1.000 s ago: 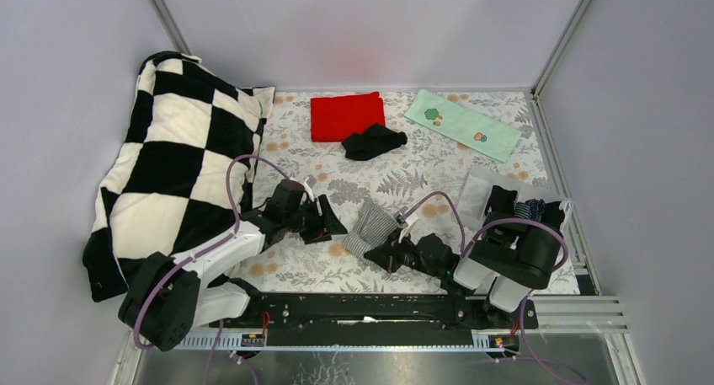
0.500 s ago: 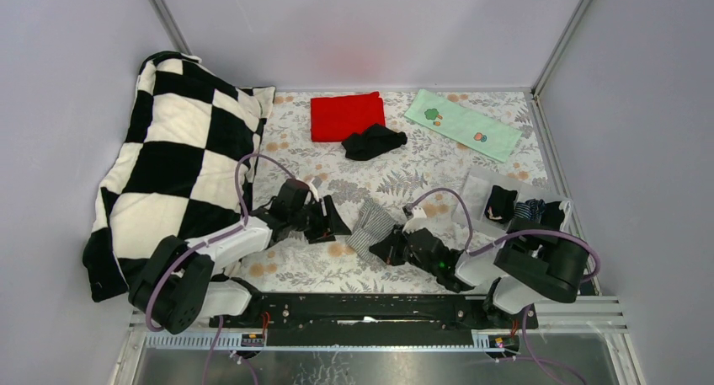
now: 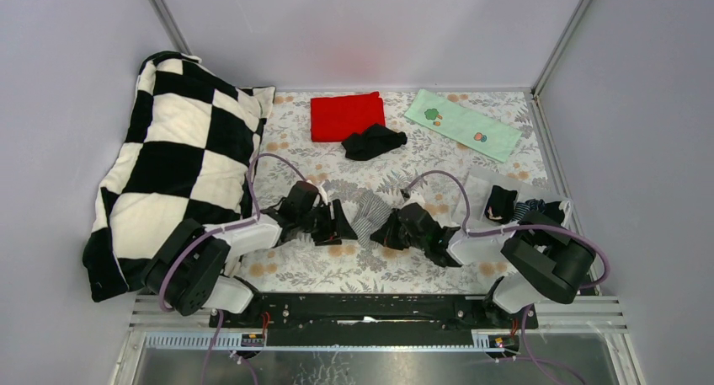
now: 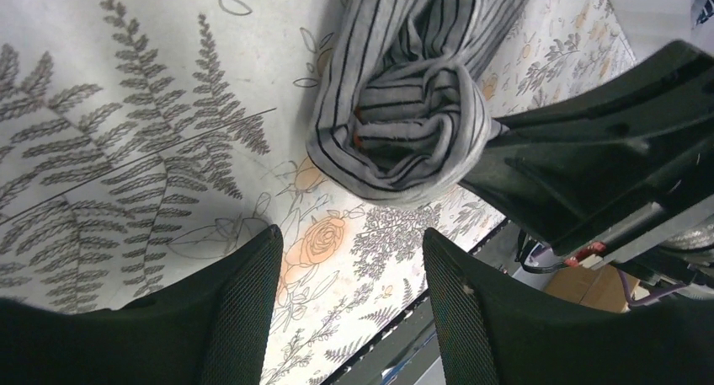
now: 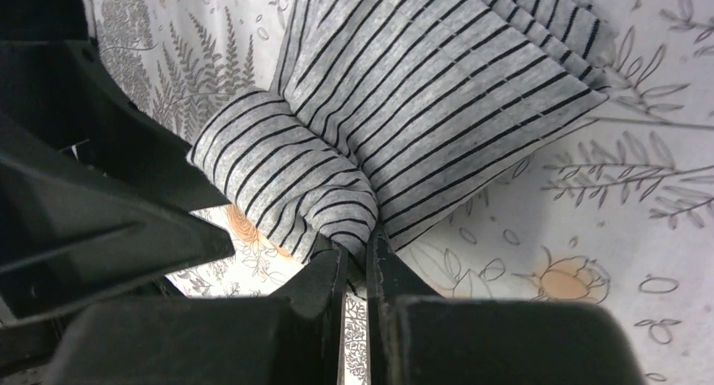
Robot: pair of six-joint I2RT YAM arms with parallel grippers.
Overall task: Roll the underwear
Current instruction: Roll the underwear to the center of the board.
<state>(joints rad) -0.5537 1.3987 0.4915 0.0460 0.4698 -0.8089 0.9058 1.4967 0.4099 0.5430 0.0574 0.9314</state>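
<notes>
The grey pinstriped underwear (image 3: 368, 214) lies mid-table, its near end curled into a partial roll (image 4: 404, 141). My right gripper (image 5: 357, 257) is shut on the edge of that rolled end (image 5: 286, 183); in the top view it (image 3: 389, 232) is at the cloth's right side. My left gripper (image 4: 349, 271) is open and empty, its fingers (image 4: 240, 309) just short of the roll, over bare mat; in the top view it (image 3: 342, 226) is at the cloth's left side. A black underwear (image 3: 373, 140) lies crumpled at the back.
A red cloth (image 3: 347, 115) and a pale green printed cloth (image 3: 461, 124) lie at the back. A black-and-white checked pillow (image 3: 173, 157) fills the left side. A clear bag holding more underwear (image 3: 515, 205) sits at the right. The two grippers are close together.
Both arms have reached farther onto the table. The right gripper has carried the grey underwear's near end up and over, curling it. The left gripper has closed in from the left.
</notes>
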